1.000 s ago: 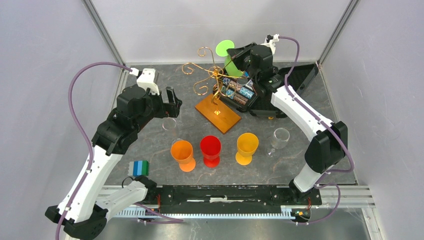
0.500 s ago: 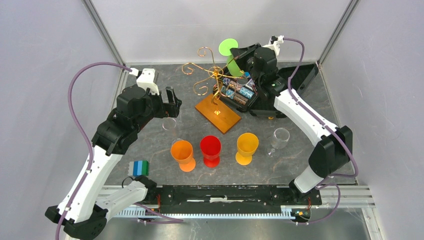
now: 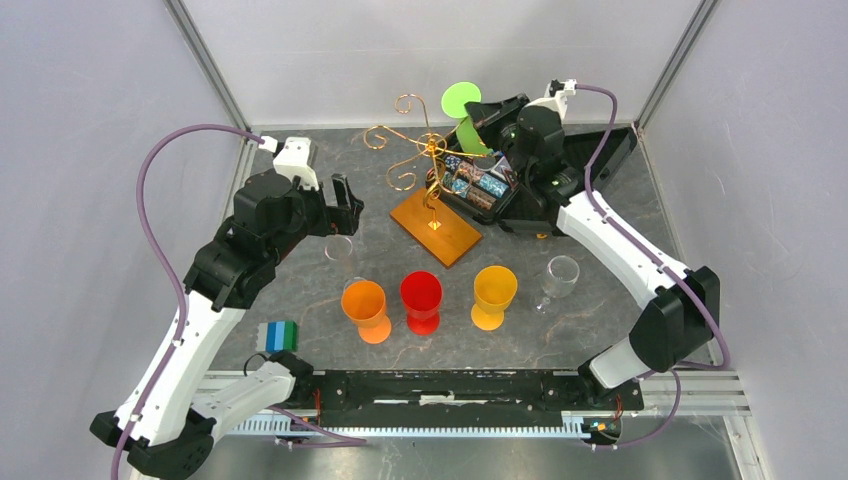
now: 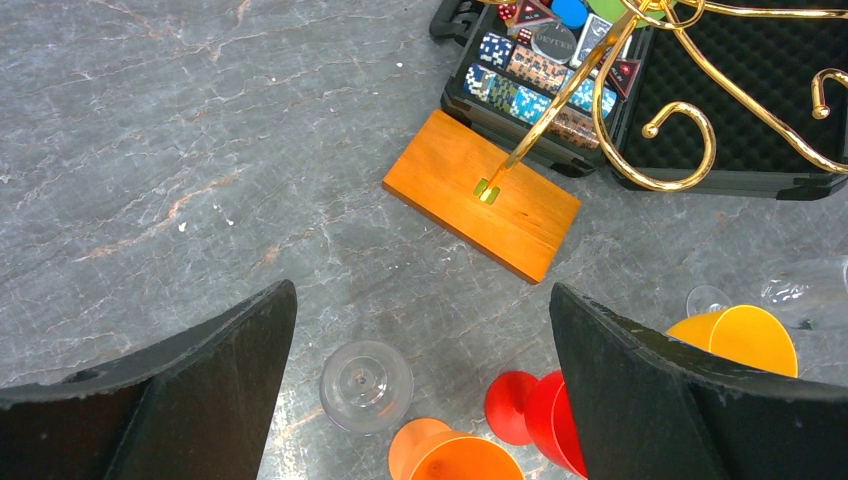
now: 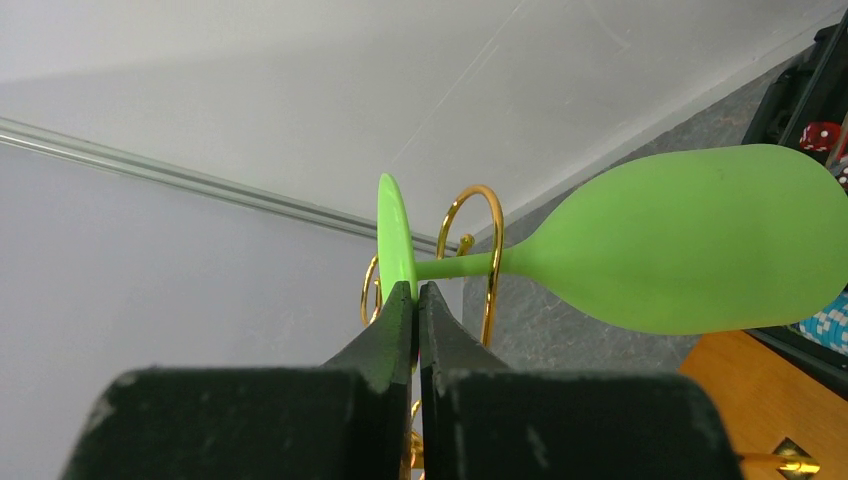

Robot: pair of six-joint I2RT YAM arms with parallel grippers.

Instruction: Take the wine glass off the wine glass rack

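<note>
The green wine glass [image 5: 700,240] hangs upside down in the air, and my right gripper [image 5: 416,290] is shut on the edge of its flat foot [image 5: 395,235]. In the top view the wine glass [image 3: 461,100] hangs just right of the wine glass rack [image 3: 430,150], a gold wire stand on an orange wooden base [image 3: 436,227]. In the right wrist view the stem crosses a gold curl [image 5: 490,250]; I cannot tell if they touch. My left gripper [image 4: 420,290] stands open above the table, left of the rack [image 4: 480,185], holding nothing.
A clear glass [image 3: 340,247] stands under the left gripper. Orange [image 3: 365,305], red [image 3: 421,297] and yellow [image 3: 494,290] goblets line the front, with another clear glass [image 3: 560,275] at the right. An open black case [image 3: 480,185] sits behind the rack. A blue-green block [image 3: 279,336] lies front left.
My right gripper has carried the green glass to the right and slightly toward the front, away from the rack's centre post. The left arm has not moved.
</note>
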